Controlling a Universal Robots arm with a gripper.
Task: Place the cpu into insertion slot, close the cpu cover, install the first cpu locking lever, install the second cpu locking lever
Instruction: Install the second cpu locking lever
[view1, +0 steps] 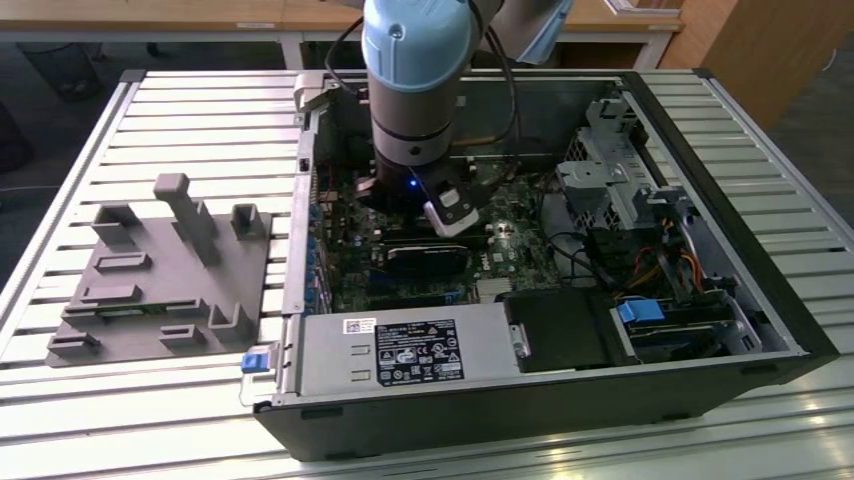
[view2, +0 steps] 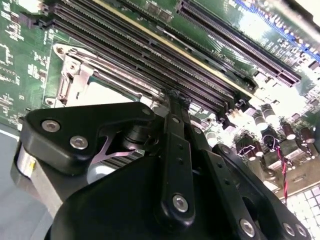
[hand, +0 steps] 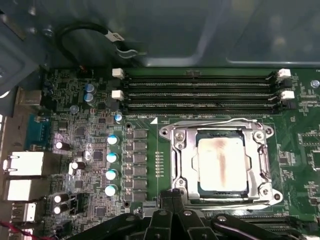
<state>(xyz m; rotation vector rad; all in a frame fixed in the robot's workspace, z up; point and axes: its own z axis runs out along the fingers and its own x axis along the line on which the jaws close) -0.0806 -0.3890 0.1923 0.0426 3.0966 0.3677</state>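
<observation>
In the first wrist view the cpu (hand: 222, 160), a square chip with a silvery top and a brownish smear, lies in the insertion slot (hand: 220, 134), whose dark rim shows around it. The cpu cover (hand: 183, 155), a dull silver frame, lies flat over the chip's edges. A thin wire lever (hand: 220, 120) runs along the cover's side nearest the memory slots. My gripper (hand: 173, 193) is shut, its tips just off the cover's edge on the opposite side, with nothing visible between them. The second wrist view shows the gripper (view2: 178, 96) tips together beside the cpu (view2: 100, 92). The arm (view1: 414, 120) reaches down into the open computer case.
Long black memory slots (hand: 200, 90) lie beside the socket, and a row of capacitors (hand: 111, 157) beside it too. In the exterior view a black heatsink block (view1: 427, 262), a grey power supply box (view1: 400, 350) and a drive cage (view1: 607, 170) fill the case. A grey fixture (view1: 160, 280) stands at the exterior view's left.
</observation>
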